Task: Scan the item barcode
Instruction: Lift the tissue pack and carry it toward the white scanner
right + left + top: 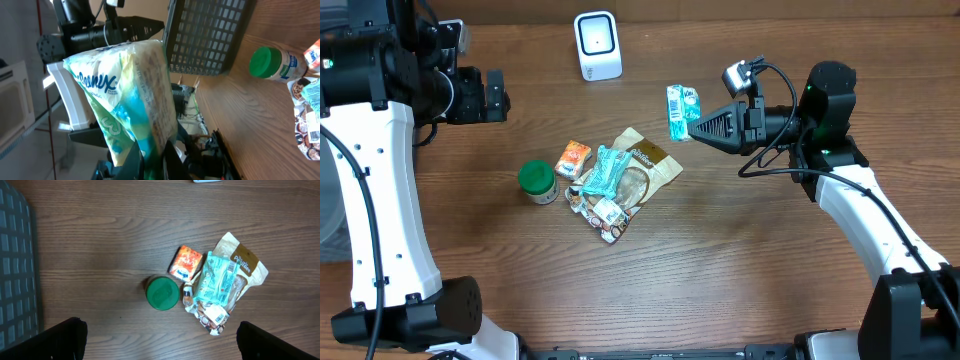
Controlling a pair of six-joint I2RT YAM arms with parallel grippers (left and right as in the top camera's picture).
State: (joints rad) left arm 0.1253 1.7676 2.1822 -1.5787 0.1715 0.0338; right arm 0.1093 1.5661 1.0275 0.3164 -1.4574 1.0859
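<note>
— Holding what?
— The right gripper [692, 128] pinched the Kleenex tissue pack [682, 110] by its end, aloft, some way from the scanner [597, 45]; the left gripper [497, 95] gaped empty. The pack seemed light, soft, slick-wrapped; an edge pinch suited it.

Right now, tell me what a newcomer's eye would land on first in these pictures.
The Kleenex tissue pack stands out first, pinched in the right arm's shut jaws over the table's right half, not far from the white scanner at the far edge. Next comes the heap of snack packets mid-table, with a green-lidded bottle just to its left in the overhead view.
</note>
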